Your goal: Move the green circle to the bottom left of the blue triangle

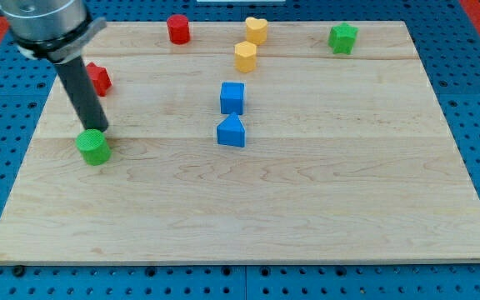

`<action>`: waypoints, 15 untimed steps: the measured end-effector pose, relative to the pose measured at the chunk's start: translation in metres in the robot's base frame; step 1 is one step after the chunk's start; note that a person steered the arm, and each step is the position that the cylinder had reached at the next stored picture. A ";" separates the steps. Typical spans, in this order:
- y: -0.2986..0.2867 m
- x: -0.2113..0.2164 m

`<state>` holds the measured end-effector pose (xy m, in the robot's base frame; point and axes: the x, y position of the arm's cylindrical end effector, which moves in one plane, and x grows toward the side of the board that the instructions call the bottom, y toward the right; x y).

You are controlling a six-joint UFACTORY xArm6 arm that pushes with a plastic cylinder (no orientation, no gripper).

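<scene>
Green circle block (93, 147), the small round cylinder one, sits over at the view's left side of the pale wooden board (307, 208), and the dark rod's tip (95, 128) is right at its upper edge, looks like it's touching it from the top side. No claw on this arm, just the bare rod, so it isn't holding anything, only pressing against the block. Up behind the rod there's a red star-ish block (97, 78), partly hidden by the rod so I can't be totally sure of the shape. Moving right, a red cylinder (177, 29) sits near the board's top edge. Then around the middle you've got a blue cube (232, 97) with the blue triangle block (232, 132) just below it, close but apart. So the green one is well off to the left of that triangle and only slightly lower. Above those, two yellow blocks: a hexagon-looking one (245, 57) and a heart-ish one (256, 30) near the top edge. Far right at the top is a green block (342, 37), shape kinda star-like or faceted, hard to tell.
</scene>
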<state>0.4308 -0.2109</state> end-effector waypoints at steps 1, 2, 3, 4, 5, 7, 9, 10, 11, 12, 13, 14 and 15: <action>0.007 0.019; 0.007 0.039; -0.041 0.044; -0.052 0.066; -0.040 0.087; 0.086 0.088; 0.026 0.088; 0.012 0.070; 0.060 0.035; 0.063 0.036; 0.090 0.048; 0.123 0.068; 0.107 0.074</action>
